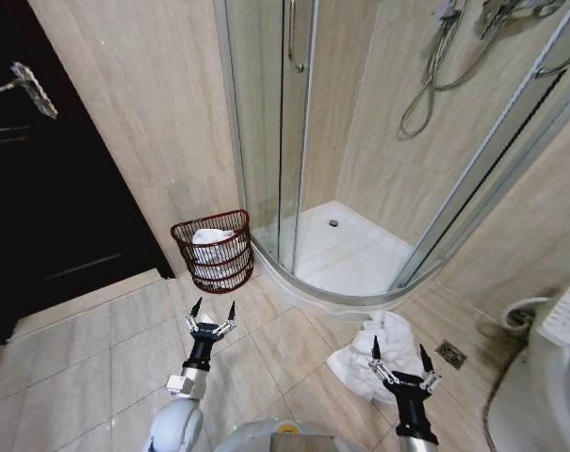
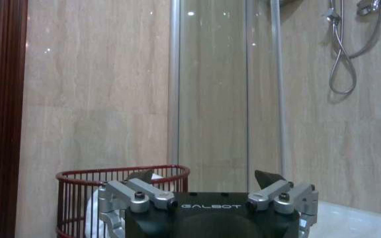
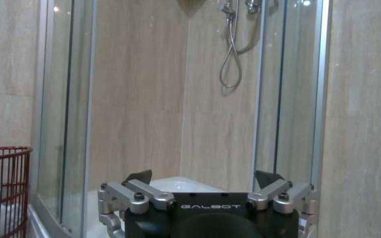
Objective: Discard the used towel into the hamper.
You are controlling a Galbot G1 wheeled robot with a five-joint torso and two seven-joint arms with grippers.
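A crumpled white towel (image 1: 369,356) lies on the tiled floor in front of the shower tray, right of centre. My right gripper (image 1: 399,356) hangs open just above its near right edge, nothing between the fingers. The hamper (image 1: 213,250), a dark red ribbed basket, stands against the wall beside the shower door, with white cloth inside it. My left gripper (image 1: 213,310) is open and empty over the floor, a short way in front of the hamper. The hamper (image 2: 121,198) rises behind the open left gripper (image 2: 207,176). The hamper's rim (image 3: 4,149) sits off to the side of the open right gripper (image 3: 204,176).
A curved glass shower enclosure (image 1: 294,141) with a white tray (image 1: 346,250) fills the corner ahead. A dark door (image 1: 40,169) stands at the left. A toilet (image 1: 553,377) and a floor drain (image 1: 451,353) are at the right. Bare floor tiles lie between the towel and the hamper.
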